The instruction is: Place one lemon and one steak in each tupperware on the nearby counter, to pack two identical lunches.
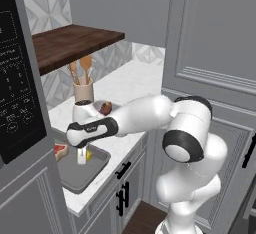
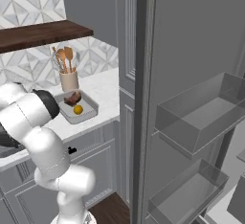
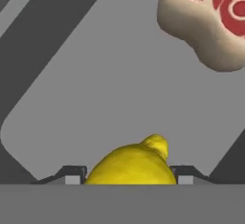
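Observation:
My gripper (image 1: 81,157) points down into the near grey tupperware (image 1: 75,178) on the white counter (image 1: 125,80). In the hand view its jaws press both sides of a yellow lemon (image 3: 131,163), just above the container's floor (image 3: 95,98). A raw red steak (image 3: 210,17) with a pale fat rim lies in the same container, also seen beside the hand as the steak (image 1: 60,150). The second tupperware (image 2: 88,110) further along the counter holds a darker steak (image 2: 72,97) and a lemon (image 2: 78,109).
A beige utensil holder (image 1: 83,90) with wooden spoons stands behind the containers. A dark wooden shelf (image 1: 70,43) hangs above the counter, and a black microwave (image 1: 15,78) is close at the left. Grey tall cabinets (image 1: 215,38) and clear bins (image 2: 201,113) fill the right.

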Robot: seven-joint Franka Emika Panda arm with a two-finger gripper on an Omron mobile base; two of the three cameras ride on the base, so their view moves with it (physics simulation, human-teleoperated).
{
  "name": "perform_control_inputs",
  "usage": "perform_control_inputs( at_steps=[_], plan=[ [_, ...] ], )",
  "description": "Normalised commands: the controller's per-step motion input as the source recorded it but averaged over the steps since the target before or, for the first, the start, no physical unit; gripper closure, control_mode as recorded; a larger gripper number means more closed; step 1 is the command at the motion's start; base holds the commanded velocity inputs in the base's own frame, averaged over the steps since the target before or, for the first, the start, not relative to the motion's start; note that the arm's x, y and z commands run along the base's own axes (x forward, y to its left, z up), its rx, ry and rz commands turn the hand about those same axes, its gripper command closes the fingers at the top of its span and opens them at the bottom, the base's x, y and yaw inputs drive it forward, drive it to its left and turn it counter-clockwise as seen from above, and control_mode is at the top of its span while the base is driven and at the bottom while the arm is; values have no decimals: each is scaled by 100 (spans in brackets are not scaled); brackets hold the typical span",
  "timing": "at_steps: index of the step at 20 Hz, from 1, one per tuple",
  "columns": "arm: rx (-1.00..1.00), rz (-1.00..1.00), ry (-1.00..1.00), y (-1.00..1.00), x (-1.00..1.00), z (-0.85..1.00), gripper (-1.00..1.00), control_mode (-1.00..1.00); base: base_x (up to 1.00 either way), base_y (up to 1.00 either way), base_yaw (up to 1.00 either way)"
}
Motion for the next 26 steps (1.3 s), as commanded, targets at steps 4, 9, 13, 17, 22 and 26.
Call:
perform_control_inputs(
  at_steps=[4, 9, 13, 17, 22, 26],
  plan=[
    [0, 0, 0, 50, 2, -89, 100, -100, 0, 0, 0],
    [0, 0, 0, 19, 0, -19, 100, -100, 0, 0, 0],
    [-6, 0, 2, 0, 1, 19, -100, -100, 0, 0, 0],
    [-9, 0, 0, 0, -1, 24, -100, -100, 0, 0, 0],
    [0, -8, -6, -19, -27, 25, -100, -100, 0, 0, 0],
    [6, -29, -6, -87, -46, 43, -100, -100, 0, 0, 0]
  ],
)
